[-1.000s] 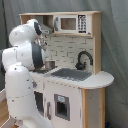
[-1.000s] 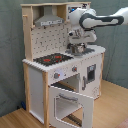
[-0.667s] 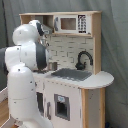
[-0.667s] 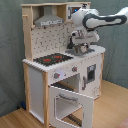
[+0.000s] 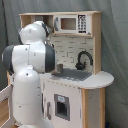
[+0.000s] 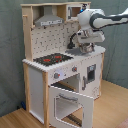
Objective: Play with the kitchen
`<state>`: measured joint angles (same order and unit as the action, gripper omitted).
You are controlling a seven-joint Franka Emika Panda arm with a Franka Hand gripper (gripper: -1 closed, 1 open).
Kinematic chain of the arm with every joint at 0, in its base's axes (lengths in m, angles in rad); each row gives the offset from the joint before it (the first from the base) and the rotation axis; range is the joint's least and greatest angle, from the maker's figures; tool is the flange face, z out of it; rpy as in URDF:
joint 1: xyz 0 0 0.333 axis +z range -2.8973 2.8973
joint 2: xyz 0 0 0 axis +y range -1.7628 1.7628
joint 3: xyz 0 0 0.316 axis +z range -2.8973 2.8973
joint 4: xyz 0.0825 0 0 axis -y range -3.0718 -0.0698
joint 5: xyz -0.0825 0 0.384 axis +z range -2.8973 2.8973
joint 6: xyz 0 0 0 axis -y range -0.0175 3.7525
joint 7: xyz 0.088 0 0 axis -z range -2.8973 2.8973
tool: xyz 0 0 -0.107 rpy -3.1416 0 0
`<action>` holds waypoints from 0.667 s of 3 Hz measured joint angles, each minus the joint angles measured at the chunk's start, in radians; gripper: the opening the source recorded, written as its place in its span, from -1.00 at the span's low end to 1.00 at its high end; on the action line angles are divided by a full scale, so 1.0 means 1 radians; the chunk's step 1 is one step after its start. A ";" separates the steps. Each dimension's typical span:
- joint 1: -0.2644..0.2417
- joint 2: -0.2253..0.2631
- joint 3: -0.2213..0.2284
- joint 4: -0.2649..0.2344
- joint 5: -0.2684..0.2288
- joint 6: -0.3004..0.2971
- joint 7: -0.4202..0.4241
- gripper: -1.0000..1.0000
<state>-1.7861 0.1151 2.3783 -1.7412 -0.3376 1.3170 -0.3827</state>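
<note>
The kitchen [image 6: 60, 65], a tall toy set of pale wood and white panels, stands on the wooden floor [image 6: 112, 107] in both exterior views. I cannot tell how far my fingers [image 6: 86, 48] are parted, nor whether they hold anything; in the second exterior view they hang just above the grey sink [image 5: 75, 75], with the black tap [image 5: 83, 58] close by. The red-ringed black hob [image 6: 52, 59] lies toward the second exterior view's left, and the oven door [image 6: 70, 104] hangs open below.

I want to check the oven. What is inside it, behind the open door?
In the second exterior view the oven door hangs open. A pale wooden interior shows through it, apparently empty; the lower part stays partly hidden.
</note>
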 joint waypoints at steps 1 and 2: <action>0.000 0.077 0.007 -0.061 -0.053 0.010 0.048 -1.00; 0.000 0.140 0.009 -0.108 -0.101 0.022 0.089 -1.00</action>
<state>-1.7862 0.2549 2.3873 -1.8492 -0.4384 1.3392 -0.2936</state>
